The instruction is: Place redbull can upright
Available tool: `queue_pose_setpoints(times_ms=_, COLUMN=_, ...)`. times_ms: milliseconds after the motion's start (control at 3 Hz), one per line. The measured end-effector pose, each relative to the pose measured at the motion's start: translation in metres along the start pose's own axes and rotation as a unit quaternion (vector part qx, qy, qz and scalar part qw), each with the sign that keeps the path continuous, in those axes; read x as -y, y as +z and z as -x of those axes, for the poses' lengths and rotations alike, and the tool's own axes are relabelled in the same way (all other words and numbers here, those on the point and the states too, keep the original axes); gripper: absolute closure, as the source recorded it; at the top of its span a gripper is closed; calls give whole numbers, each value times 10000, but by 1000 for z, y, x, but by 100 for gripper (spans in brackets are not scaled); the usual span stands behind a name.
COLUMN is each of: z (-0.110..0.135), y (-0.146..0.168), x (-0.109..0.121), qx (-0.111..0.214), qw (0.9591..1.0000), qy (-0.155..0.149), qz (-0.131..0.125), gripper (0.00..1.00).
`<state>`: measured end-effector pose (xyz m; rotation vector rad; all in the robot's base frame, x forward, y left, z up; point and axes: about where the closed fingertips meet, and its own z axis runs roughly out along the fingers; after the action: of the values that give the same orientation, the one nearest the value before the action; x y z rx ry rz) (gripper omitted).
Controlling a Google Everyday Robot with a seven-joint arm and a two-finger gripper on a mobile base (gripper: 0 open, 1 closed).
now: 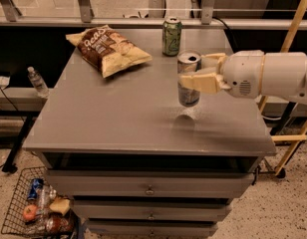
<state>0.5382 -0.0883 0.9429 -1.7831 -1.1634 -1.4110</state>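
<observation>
The redbull can [188, 97] is held upright by the gripper [193, 69] over the right side of the gray table [118, 126]. The can is squeezed between the gripper's 2 cream fingers [201, 81], 1 in front and 1 behind. The fingers are closed snug on the can's middle. The can's silver top is seen facing up. Its bottom looks to be just off the table top, with a dim dark spot seen right under it. The gripper is joined to a fat white arm [273, 76] that is stretched in from the right.

1 green can [172, 36] is stood near the back edge of the table, apart from the redbull can. 1 bag of chips [108, 49] is laid flat at the back left. A wire basket [14, 208] with things in it is seen on the floor at the left.
</observation>
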Motion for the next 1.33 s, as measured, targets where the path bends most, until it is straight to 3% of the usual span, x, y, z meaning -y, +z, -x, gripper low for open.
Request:
queue_pose_setpoints(times_ms=333, z=15, y=2, x=-5, qx=37, qw=10000, qy=-2, qz=63, gripper=100)
queue_pose_setpoints(times_ms=1333, z=38, y=-5, x=-15, qx=-332, qw=9990, qy=126, qz=273, gripper=100)
